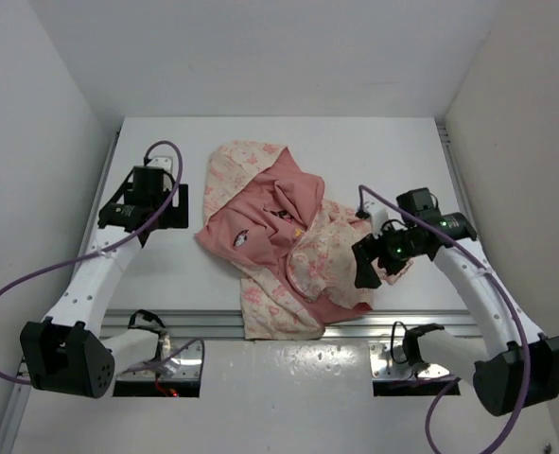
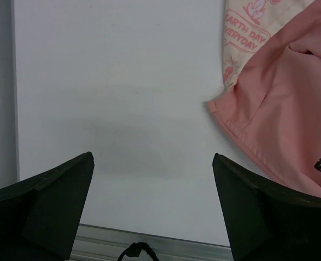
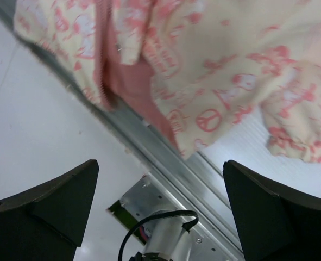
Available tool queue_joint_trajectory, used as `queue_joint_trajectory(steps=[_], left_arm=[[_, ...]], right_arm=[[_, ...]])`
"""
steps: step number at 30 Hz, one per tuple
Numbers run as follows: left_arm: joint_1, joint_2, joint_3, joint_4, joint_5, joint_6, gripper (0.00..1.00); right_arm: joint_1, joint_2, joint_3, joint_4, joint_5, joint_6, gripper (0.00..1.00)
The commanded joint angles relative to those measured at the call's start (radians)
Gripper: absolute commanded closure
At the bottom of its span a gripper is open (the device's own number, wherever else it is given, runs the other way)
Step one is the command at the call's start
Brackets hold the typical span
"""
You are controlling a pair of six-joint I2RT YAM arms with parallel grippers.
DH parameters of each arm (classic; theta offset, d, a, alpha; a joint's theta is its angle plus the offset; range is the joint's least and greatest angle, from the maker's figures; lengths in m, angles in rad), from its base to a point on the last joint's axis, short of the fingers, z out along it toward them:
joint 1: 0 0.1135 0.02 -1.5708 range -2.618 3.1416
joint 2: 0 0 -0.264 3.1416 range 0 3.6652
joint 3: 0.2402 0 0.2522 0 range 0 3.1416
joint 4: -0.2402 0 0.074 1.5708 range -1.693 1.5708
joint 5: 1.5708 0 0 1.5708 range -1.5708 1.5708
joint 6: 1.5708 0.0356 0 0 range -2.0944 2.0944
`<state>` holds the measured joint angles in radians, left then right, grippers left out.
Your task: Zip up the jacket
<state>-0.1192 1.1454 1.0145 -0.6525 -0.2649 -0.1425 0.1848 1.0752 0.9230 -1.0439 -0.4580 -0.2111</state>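
Both pincers open wide, nothing held.

Left gripper: I hang over bare table, left of the jacket and clear of it. Its pink lining edge shows at the right of my wrist view.

Right gripper: I hang above the jacket's near right part, by the table's front rail, not touching the fabric.

The jacket lies crumpled mid-table, hood toward the far side, with the salmon lining turned up across the middle. Its printed lower edge drapes over the front rail.
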Motion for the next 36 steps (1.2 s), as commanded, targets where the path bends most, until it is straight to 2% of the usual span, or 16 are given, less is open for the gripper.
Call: queue_joint_trajectory(steps=[1,2,4,5,8,18,25,36], left_arm=[[-0.008,-0.033,0.004,-0.024,0.029,0.021,0.03],[0.003,-0.051,-0.008,-0.024,0.053,0.036,0.03],[0.003,-0.075,-0.031,-0.024,0.094,0.046,0.03],[0.003,-0.084,-0.031,-0.024,0.107,0.046,0.03],[0.012,-0.110,-0.050,-0.024,0.154,0.046,0.03],[0.021,-0.142,-0.070,-0.033,0.167,0.018,0.03],[0.030,-0.142,-0.070,-0.033,0.158,0.018,0.03],[0.061,-0.162,-0.070,-0.033,0.148,0.000,0.03]], right_arm=[[0.106,0.022,0.013,-0.015,-0.010,0.005,0.05],[0.196,0.031,0.004,-0.002,0.007,0.034,0.07],[0.263,0.066,0.000,0.051,0.076,0.045,0.09],[0.338,0.107,-0.009,0.088,0.114,0.067,0.09],[0.399,0.197,0.016,0.146,0.185,0.107,0.11],[0.424,0.492,0.224,0.193,0.199,0.259,0.11],[0.482,0.568,0.260,0.189,0.173,0.288,0.12],[0.492,0.699,0.281,0.214,0.147,0.329,0.15]])
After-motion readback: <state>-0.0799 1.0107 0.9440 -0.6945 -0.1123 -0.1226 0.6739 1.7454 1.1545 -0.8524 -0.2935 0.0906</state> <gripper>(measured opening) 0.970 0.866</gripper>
